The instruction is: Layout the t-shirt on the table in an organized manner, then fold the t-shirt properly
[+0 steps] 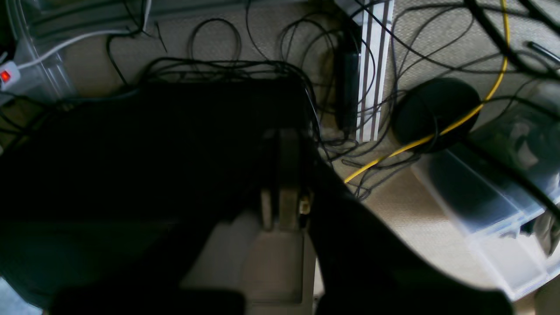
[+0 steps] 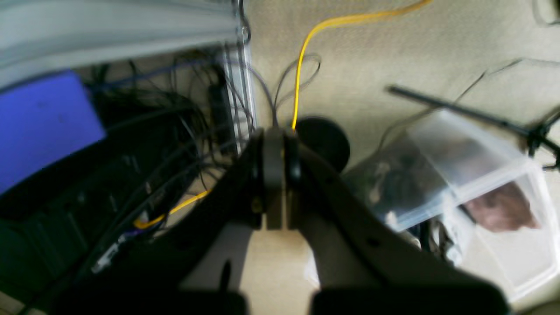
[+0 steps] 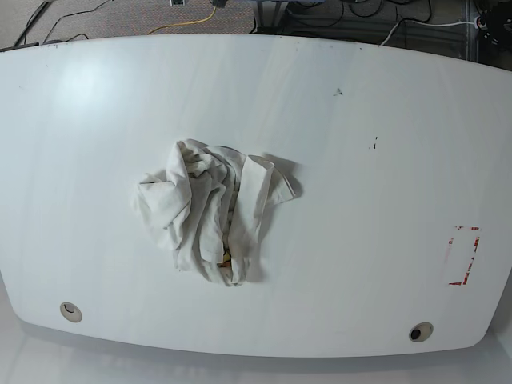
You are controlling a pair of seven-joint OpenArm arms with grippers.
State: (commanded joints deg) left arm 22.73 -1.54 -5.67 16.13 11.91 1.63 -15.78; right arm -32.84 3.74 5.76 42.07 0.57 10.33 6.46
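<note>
T-shirt lies crumpled in a loose heap a little left of centre on the worktop, cream folds bunched over one another and only a sliver of yellow-orange print peeping out near the lower edge of the pile; nothing has been spread flat, so the task looks to be at its very beginning, with the laying-out yet to be done; neither arm appears in the base view, which leaves the cloth unobstructed and well apart from either gripper; the left gripper, seen from its wrist camera, has its fingers pressed together with nothing between them, poised over floor rather than worktop; the right gripper likewise shows its fingers closed on nothing, also above carpet; both seem parked off the worktop's edge, presumably a resting pose ahead of the first reach; the worktop itself is glossy white with curved edges, a round grommet hole near each lower corner, a few dark specks and a red-outlined rectangle at the right; below, the room shows beige carpet strewn with black cables, a yellow cable, a round black base, clear plastic bins and a power strip with a lit red switch.
</note>
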